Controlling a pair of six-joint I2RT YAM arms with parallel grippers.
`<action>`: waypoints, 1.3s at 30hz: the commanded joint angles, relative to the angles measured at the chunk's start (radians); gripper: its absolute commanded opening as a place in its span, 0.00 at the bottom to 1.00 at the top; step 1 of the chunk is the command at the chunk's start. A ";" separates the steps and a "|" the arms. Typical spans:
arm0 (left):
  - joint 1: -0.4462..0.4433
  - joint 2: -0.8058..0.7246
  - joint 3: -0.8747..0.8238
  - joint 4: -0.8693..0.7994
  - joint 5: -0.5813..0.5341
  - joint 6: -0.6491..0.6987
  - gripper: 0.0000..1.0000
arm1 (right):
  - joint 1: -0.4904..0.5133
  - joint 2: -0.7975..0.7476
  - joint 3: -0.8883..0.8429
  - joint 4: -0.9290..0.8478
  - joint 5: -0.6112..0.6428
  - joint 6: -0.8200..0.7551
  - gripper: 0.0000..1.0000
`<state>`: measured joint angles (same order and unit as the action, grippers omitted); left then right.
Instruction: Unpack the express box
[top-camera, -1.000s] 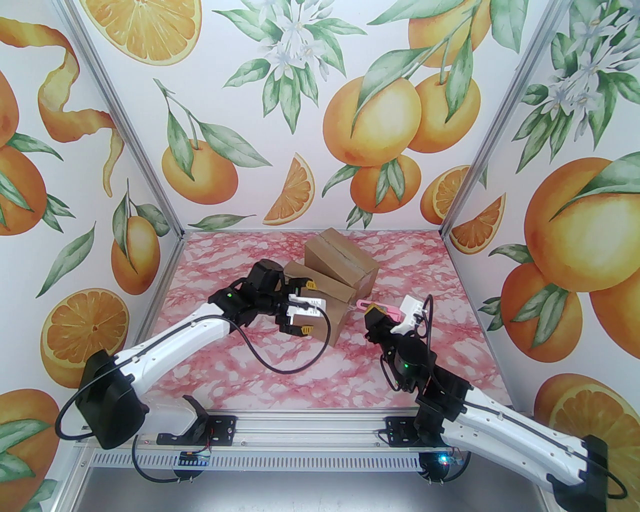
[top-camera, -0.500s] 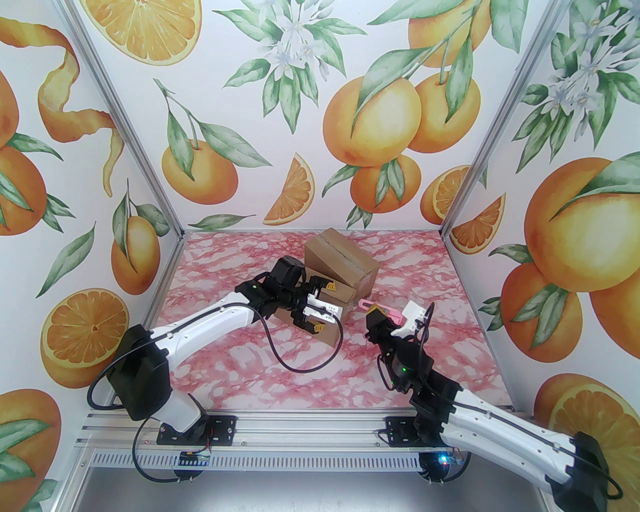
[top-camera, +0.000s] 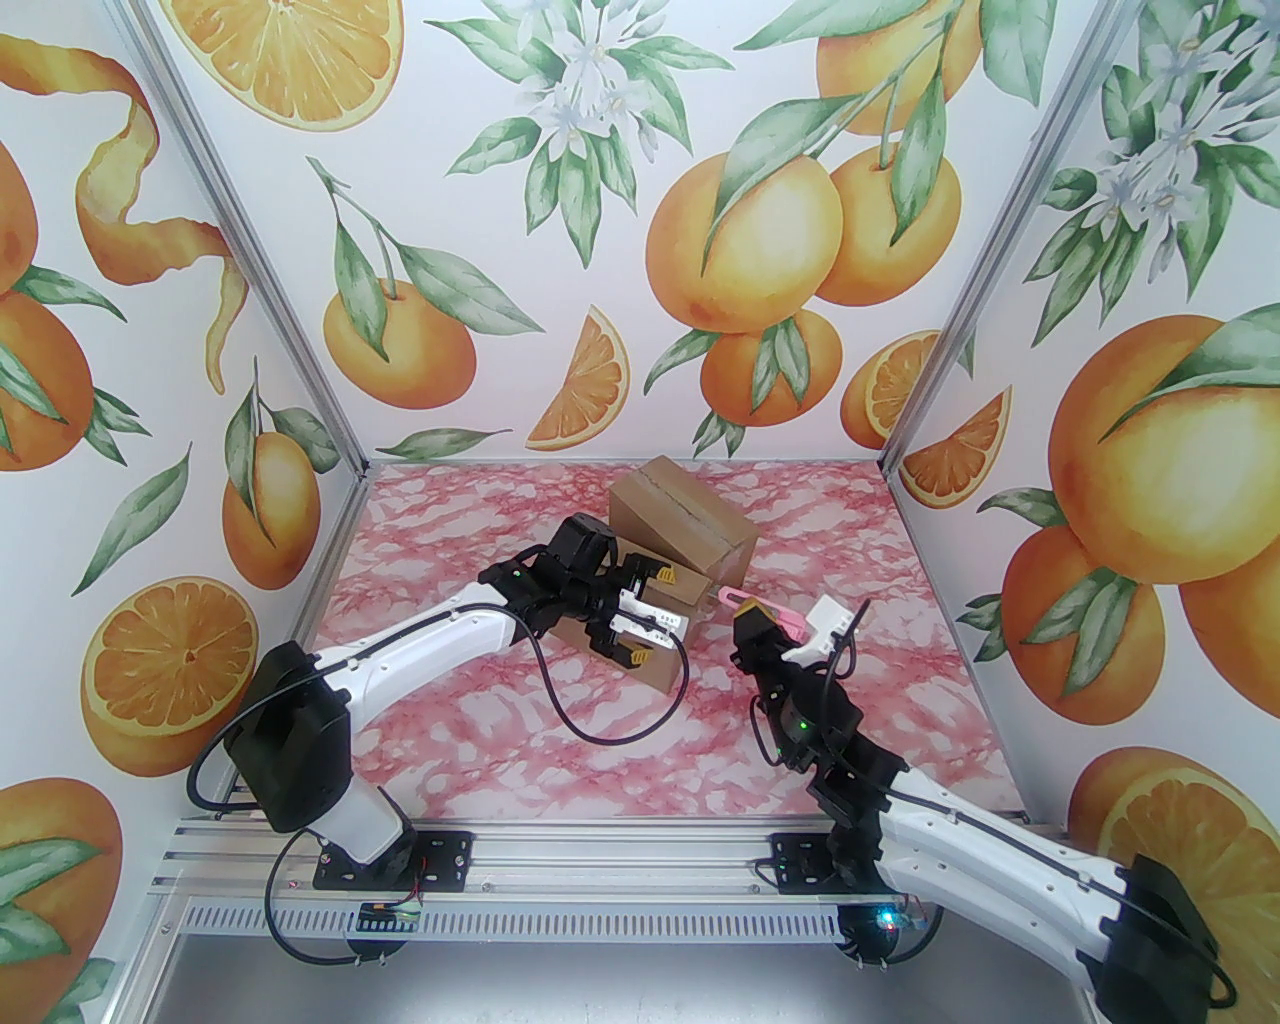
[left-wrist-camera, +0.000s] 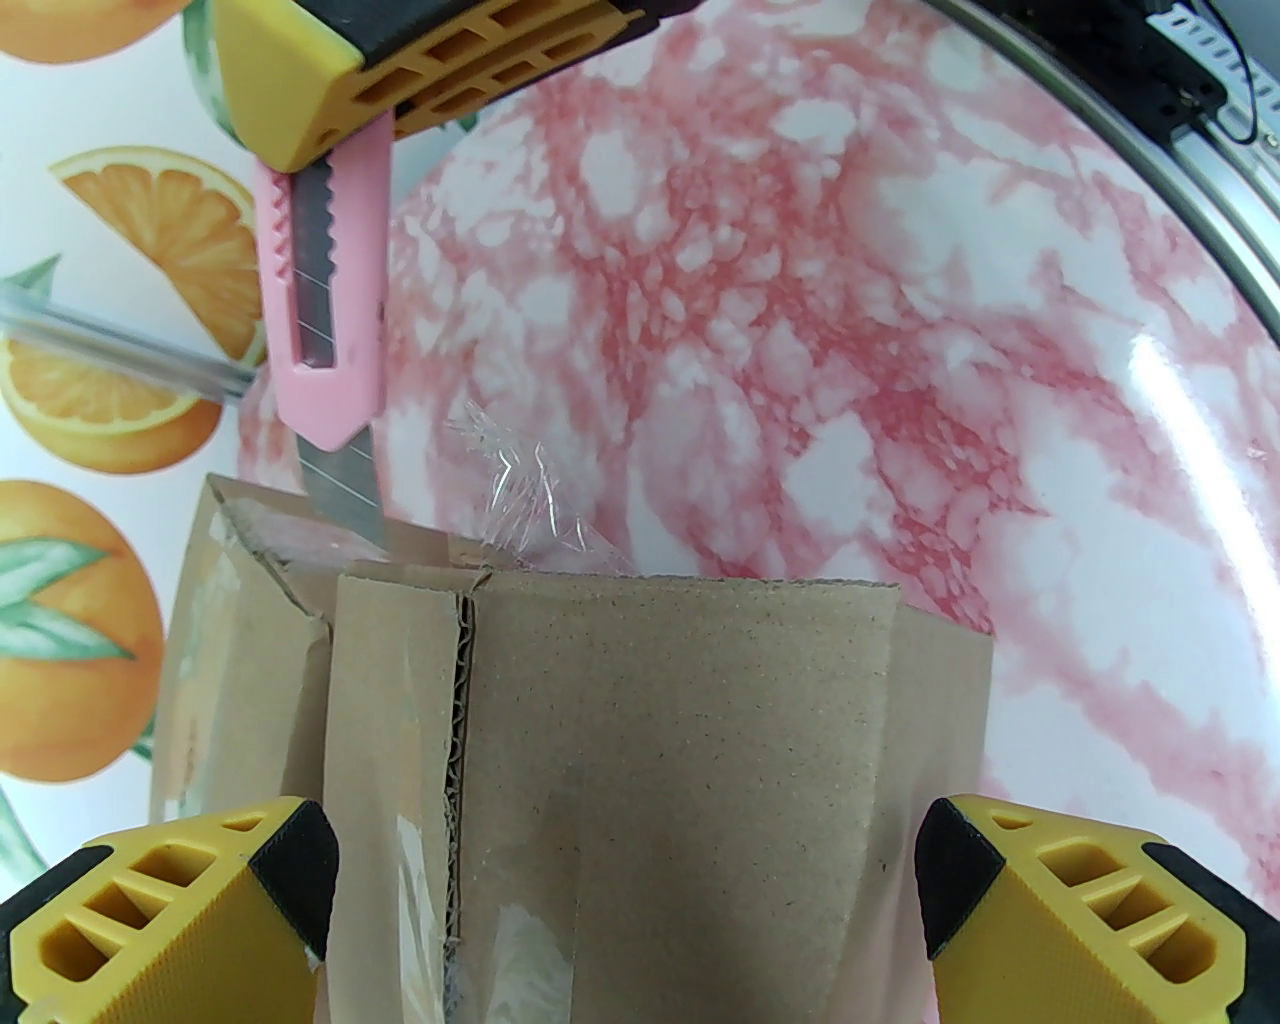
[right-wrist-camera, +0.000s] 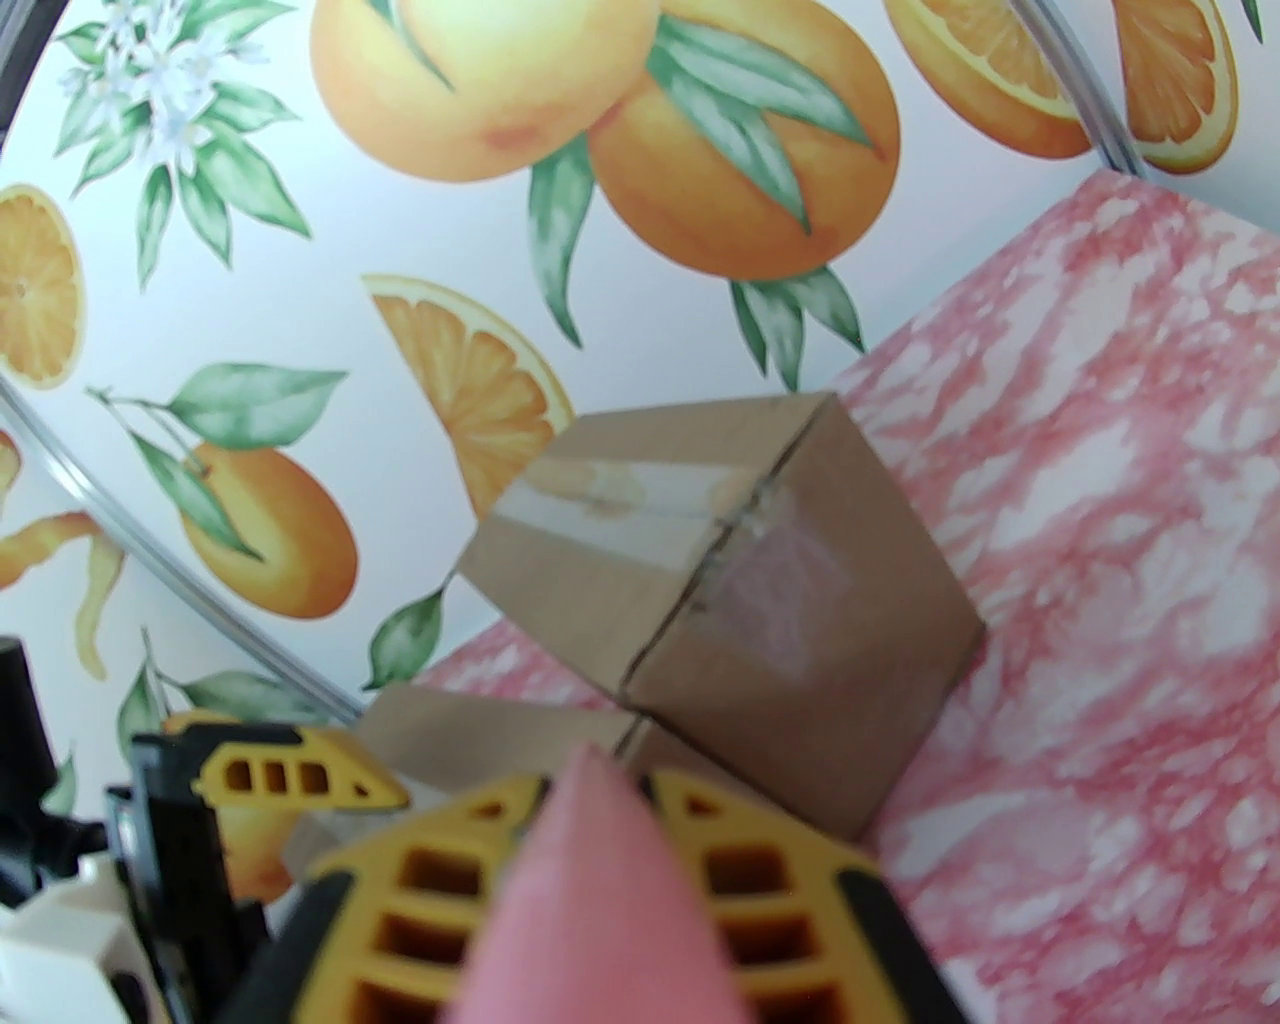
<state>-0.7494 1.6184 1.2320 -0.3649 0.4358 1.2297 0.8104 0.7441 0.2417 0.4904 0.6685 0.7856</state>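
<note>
Steadiness matters: with the left gripper (left-wrist-camera: 625, 880) spread wide astride the matte, corrugated express box (left-wrist-camera: 680, 750) mid-table and the right gripper (top-camera: 747, 620) clamped on the pink utility knife (left-wrist-camera: 320, 300) at the box's 3 o'clock, its steel blade (left-wrist-camera: 345, 490) should run shallow along the glossy, crinkled clear tape (left-wrist-camera: 530, 505).

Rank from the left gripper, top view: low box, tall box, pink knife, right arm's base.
1. Low box: between the left gripper's open fingers.
2. Tall box, behind it, and pink knife, to its right in the right gripper: too close to call.
3. Right arm's base: near edge, right of centre.
</note>
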 joint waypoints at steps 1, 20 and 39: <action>-0.004 0.011 0.021 0.036 -0.003 -0.002 1.00 | -0.005 0.010 -0.022 0.092 -0.029 0.043 0.00; -0.008 -0.003 -0.063 0.181 -0.058 -0.085 0.98 | -0.005 0.011 -0.088 0.071 -0.044 0.302 0.00; -0.043 0.024 -0.108 0.383 -0.137 -0.284 0.96 | -0.004 -0.035 -0.143 0.044 -0.136 0.503 0.00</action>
<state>-0.7818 1.6245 1.1259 -0.1291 0.3347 0.9928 0.7898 0.6746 0.1280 0.5007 0.6384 1.2495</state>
